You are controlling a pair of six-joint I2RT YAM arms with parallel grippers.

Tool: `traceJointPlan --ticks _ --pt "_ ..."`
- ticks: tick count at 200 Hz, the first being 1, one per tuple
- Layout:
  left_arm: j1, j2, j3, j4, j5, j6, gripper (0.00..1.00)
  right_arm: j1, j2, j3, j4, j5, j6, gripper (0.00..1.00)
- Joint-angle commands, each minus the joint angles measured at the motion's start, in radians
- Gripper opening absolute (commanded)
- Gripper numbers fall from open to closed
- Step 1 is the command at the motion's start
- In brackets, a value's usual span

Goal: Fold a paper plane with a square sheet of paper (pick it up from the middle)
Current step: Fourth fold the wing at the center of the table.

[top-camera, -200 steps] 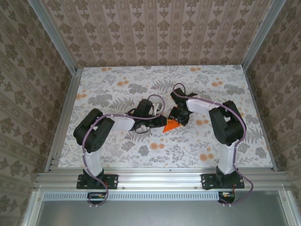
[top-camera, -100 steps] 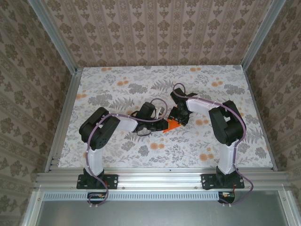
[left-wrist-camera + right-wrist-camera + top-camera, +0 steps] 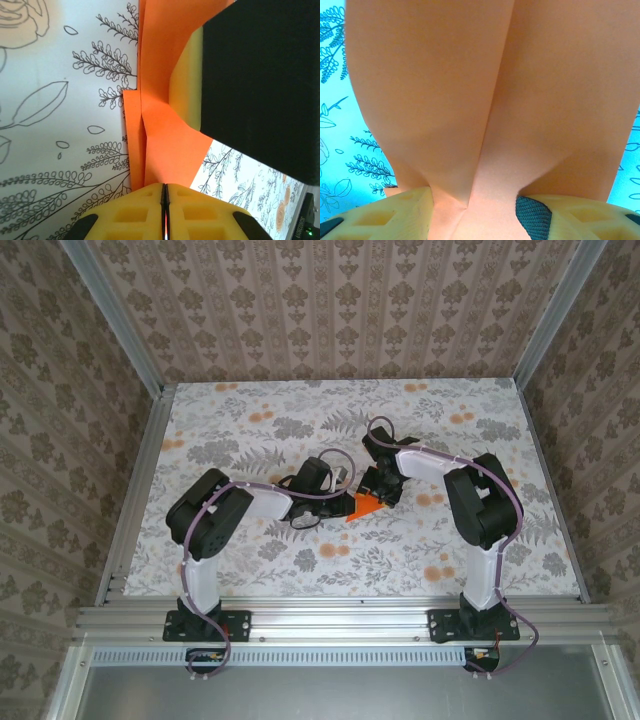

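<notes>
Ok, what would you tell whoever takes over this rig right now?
The left hand is shut, pinching an edge of the orange paper.
The right hand is part open around the same paper from the other side, with a crease running between its fingers.
The paper is mid-table, held between both hands.
Done: paper picked up, centre crease and some folds made.
Left: the remaining folds. It looks like a partly folded wedge, not a finished plane.

At frame centre, the left tool [image 3: 346, 503] and right tool [image 3: 382, 489] meet at a folded orange paper [image 3: 365, 507] on the floral table [image 3: 250, 420].
</notes>
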State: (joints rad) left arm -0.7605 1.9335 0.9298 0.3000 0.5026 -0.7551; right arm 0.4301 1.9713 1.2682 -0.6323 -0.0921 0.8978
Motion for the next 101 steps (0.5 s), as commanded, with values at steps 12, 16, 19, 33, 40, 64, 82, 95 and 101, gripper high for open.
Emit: traceJointPlan --ticks 12,16,19,33,40,64,82,95,101 --pt "-0.003 -0.009 0.008 -0.074 -0.035 0.041 0.11 -0.031 0.188 -0.112 -0.130 0.200 0.007 0.58" --pt "-0.003 -0.008 0.008 -0.078 -0.035 0.043 0.11 -0.031 0.189 -0.112 -0.129 0.198 0.007 0.58" --pt "-0.003 -0.008 0.009 -0.081 -0.036 0.044 0.11 -0.031 0.187 -0.111 -0.129 0.198 0.007 0.58" --pt "-0.003 -0.016 0.005 -0.092 -0.041 0.051 0.10 -0.031 0.190 -0.110 -0.129 0.198 0.007 0.58" --pt "-0.002 -0.025 0.006 -0.098 -0.042 0.053 0.11 -0.031 0.190 -0.109 -0.131 0.199 0.008 0.58" --pt "0.000 -0.079 0.012 -0.092 -0.024 0.047 0.12 -0.031 0.196 -0.106 -0.138 0.204 0.008 0.58" --pt "0.000 -0.118 -0.001 -0.037 0.006 0.014 0.15 -0.031 0.197 -0.102 -0.141 0.204 0.010 0.57" --pt "0.000 -0.129 -0.016 0.022 0.035 -0.019 0.17 -0.031 0.199 -0.101 -0.141 0.204 0.013 0.58" --pt "0.000 -0.128 -0.021 0.046 0.048 -0.031 0.17 -0.031 0.198 -0.101 -0.141 0.204 0.013 0.58"
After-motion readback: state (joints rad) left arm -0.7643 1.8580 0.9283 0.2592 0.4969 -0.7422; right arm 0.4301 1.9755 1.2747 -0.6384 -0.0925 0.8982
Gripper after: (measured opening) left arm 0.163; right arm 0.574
